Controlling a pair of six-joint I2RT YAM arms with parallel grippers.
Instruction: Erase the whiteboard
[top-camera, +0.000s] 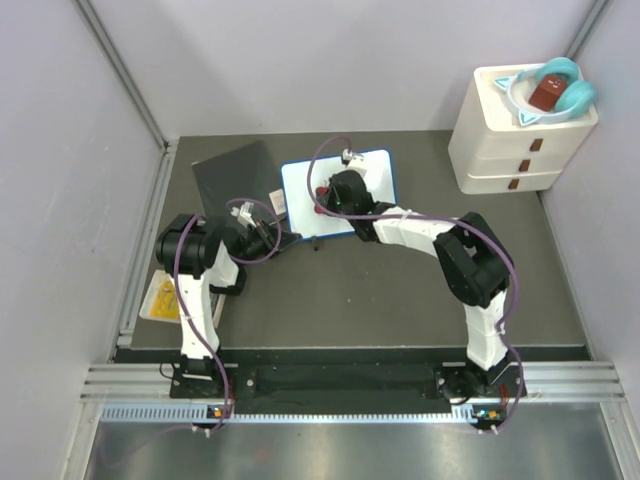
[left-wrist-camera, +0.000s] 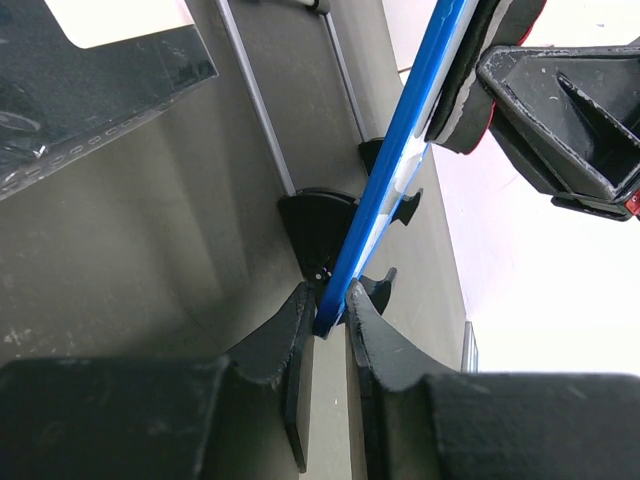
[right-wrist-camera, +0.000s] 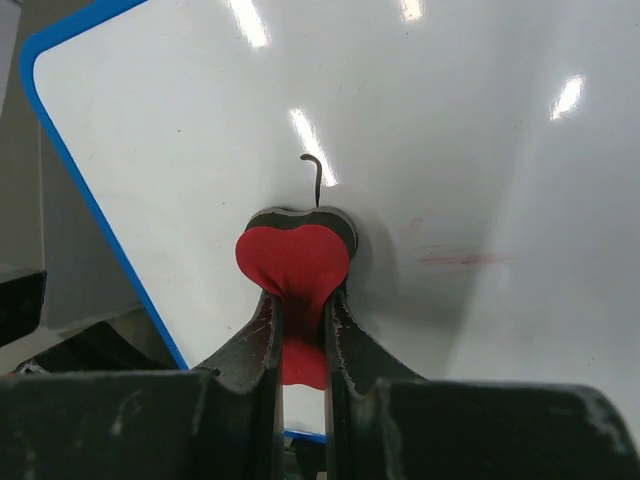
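The whiteboard (top-camera: 372, 172) stands tilted on the dark table, white with a thin blue rim. My left gripper (top-camera: 284, 238) is shut on its near-left corner; in the left wrist view the blue rim (left-wrist-camera: 398, 160) runs edge-on into the pinch of that gripper (left-wrist-camera: 332, 306). My right gripper (top-camera: 330, 192) is over the board's left half, shut on a red eraser (right-wrist-camera: 293, 258) whose dark felt presses on the white surface (right-wrist-camera: 450, 120). A small dark hook-shaped mark (right-wrist-camera: 314, 176) sits just beyond the eraser, and a faint red smear (right-wrist-camera: 458, 258) lies to its right.
A dark grey square sheet (top-camera: 235, 180) lies left of the board, partly behind the left arm. A white drawer unit (top-camera: 520, 140) with a teal object (top-camera: 553, 90) on top stands at the back right. A yellow item (top-camera: 160, 298) lies at the table's left edge.
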